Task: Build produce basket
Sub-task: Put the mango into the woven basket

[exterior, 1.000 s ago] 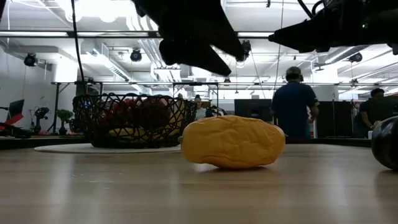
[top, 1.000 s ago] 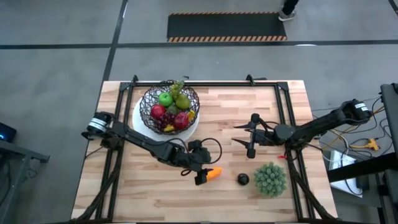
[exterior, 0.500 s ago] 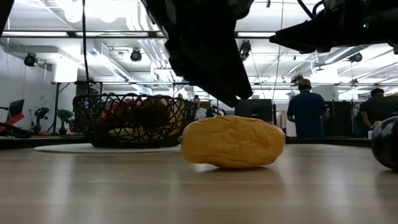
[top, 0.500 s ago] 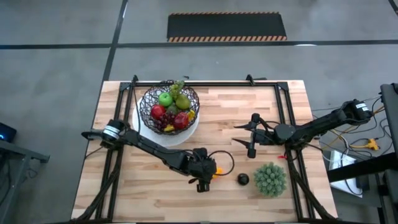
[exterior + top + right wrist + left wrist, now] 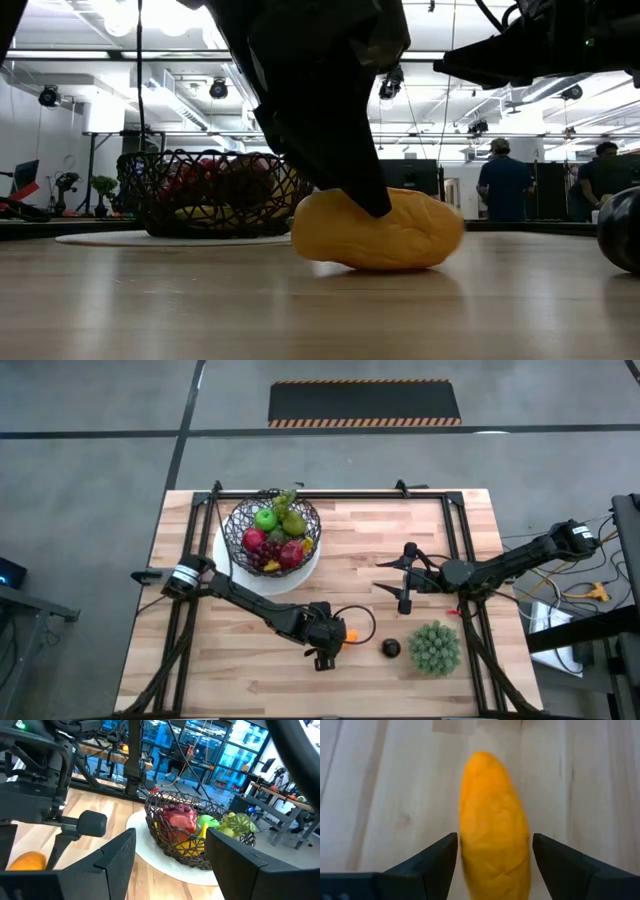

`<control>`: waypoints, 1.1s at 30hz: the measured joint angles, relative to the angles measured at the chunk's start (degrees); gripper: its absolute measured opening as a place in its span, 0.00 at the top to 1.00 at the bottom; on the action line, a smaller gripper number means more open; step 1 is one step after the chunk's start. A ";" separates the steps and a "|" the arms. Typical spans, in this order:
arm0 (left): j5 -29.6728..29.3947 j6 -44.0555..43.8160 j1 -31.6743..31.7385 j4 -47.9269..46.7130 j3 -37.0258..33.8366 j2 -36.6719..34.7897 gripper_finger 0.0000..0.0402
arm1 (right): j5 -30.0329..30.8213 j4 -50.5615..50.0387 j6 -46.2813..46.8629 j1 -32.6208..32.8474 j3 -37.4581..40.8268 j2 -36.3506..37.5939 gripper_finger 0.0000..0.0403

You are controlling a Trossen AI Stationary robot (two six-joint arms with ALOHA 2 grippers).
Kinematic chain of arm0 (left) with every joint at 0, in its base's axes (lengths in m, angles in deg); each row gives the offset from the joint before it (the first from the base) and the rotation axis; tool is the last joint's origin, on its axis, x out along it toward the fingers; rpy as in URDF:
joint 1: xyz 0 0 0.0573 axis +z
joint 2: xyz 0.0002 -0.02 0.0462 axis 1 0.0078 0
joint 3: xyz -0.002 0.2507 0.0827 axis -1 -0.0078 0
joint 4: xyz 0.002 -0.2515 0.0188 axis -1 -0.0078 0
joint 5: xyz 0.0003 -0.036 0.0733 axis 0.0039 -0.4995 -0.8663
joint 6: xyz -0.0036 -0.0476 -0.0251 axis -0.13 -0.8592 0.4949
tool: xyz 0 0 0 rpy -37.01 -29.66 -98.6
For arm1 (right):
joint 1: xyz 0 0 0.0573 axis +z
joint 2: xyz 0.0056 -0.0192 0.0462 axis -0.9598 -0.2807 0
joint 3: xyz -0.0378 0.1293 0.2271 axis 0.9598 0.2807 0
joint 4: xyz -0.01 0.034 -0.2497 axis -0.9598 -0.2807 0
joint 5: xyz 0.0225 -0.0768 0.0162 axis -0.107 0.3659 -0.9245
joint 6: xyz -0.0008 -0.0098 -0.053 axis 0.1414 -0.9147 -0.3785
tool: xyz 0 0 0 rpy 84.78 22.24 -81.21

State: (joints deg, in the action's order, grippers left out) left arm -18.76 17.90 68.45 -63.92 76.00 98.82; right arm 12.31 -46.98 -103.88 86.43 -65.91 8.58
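The orange piece point(image 5: 494, 827) lies flat on the wooden worktop point(image 5: 400, 535), just in front of its middle and left of the dark plum point(image 5: 390, 649). In the left wrist view its long axis runs straight out along the line of the fingers. The left end effector point(image 5: 328, 647) is lowered over it, fingers spread on either side of the piece, not yet clamped. Its arm stretches low from the worktop's left edge. The right end effector point(image 5: 404, 575) hangs released above the middle right. The wire basket point(image 5: 274, 534), filled with fruit, sits at the far left.
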 joint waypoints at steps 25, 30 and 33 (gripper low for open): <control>1.79 4.20 0.51 -3.62 0.45 -4.15 0.64 | 0.19 -2.07 1.32 0.00 0.00 -0.02 0.44; -1.68 10.50 1.35 -7.73 -0.07 -11.34 0.64 | 0.22 -2.00 1.32 0.00 0.02 0.02 0.44; -4.63 12.19 2.86 -13.70 -0.72 -16.17 0.64 | 0.22 -2.00 1.30 0.00 0.02 0.04 0.44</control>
State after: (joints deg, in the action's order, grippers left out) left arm -23.39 30.09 71.30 -77.62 75.28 82.65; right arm 12.53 -48.99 -102.58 86.43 -65.88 8.63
